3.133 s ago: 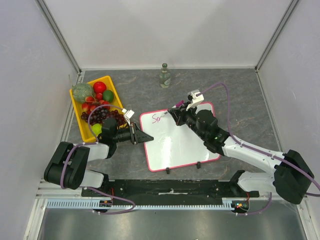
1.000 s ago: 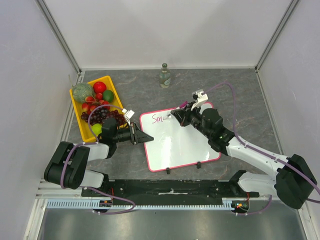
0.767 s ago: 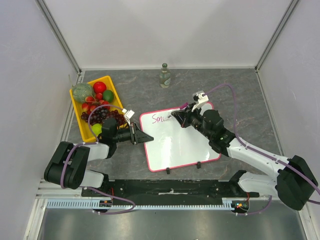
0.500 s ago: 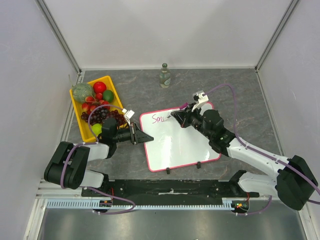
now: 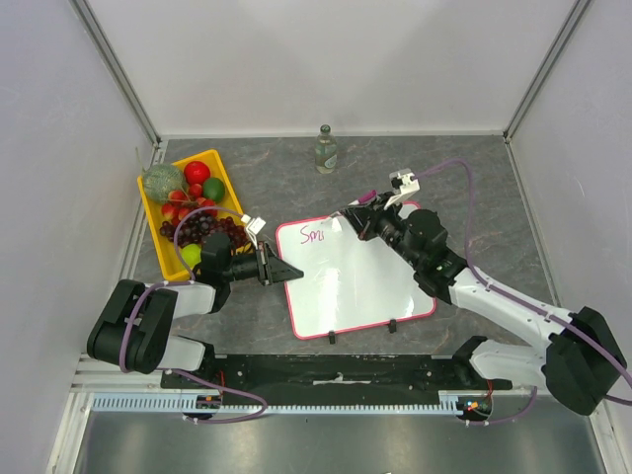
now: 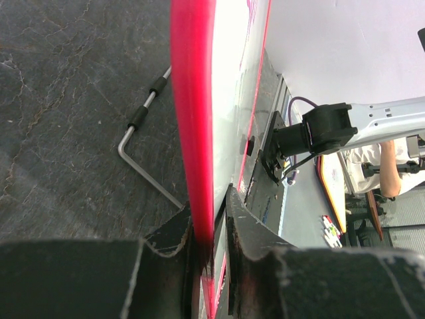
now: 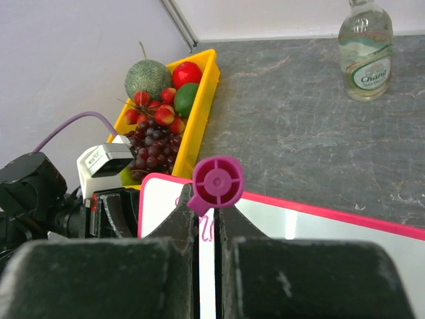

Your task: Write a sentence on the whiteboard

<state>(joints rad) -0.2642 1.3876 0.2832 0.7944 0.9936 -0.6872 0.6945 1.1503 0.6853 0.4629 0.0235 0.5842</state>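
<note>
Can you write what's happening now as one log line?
left fingers: shut on whiteboard rim | right fingers: shut on pink marker | sentence: only "Smi" written

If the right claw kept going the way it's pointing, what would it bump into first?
Probably the fruit crate or the left wall: the right gripper, holding a marker, points almost level to the left, over the whiteboard's far-left corner by the pink writing. Its height above the board is unclear.

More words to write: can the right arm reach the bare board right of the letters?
Probably yes. The right gripper holds the marker just beside the letters, the whiteboard beyond is bare, and the left gripper clamps only its left edge.
</note>
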